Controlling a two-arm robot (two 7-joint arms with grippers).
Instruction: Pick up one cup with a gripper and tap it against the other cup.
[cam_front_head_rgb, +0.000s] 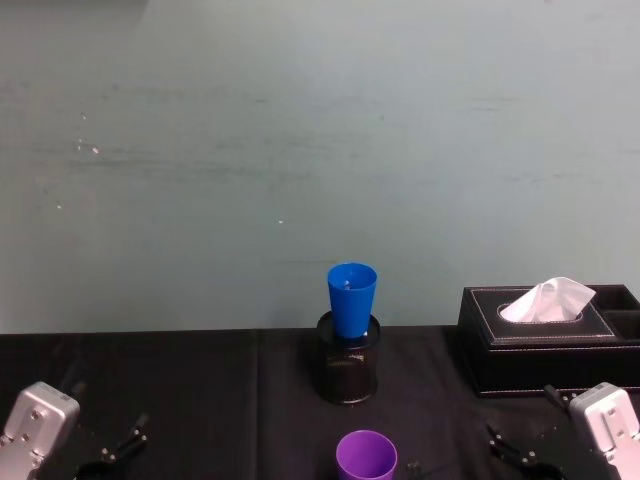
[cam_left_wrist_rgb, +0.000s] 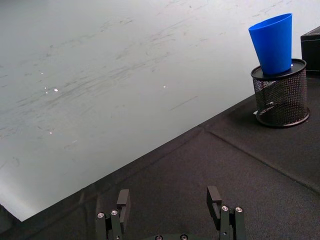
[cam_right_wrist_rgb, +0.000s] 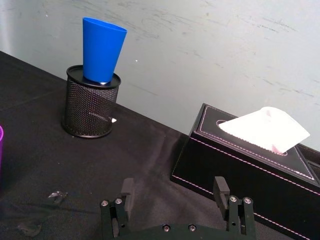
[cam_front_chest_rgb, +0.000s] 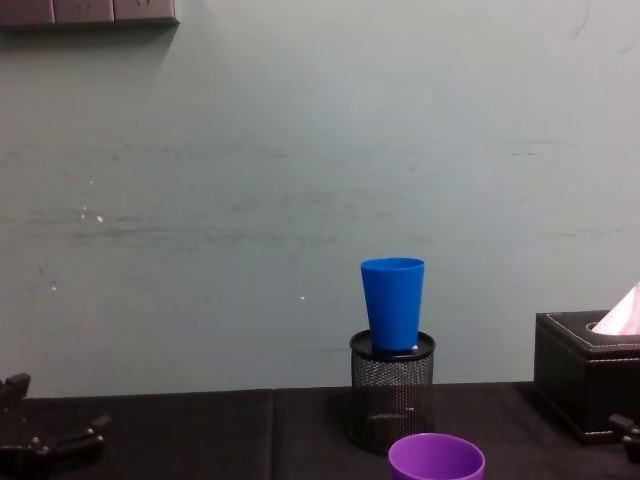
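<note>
The place looks like a plain test room or lab dressed with office things, not a home. A black-covered table (cam_front_head_rgb: 150, 400) stands right against a bare, pale grey-green wall (cam_front_head_rgb: 300, 150) marked with scuffs and small white flecks. On the table sit a black wire-mesh pen holder (cam_front_head_rgb: 348, 372) and a black stitched tissue box (cam_front_head_rgb: 545, 350) with a tissue (cam_front_head_rgb: 548, 298) pulled up, both ordinary desk items.
</note>
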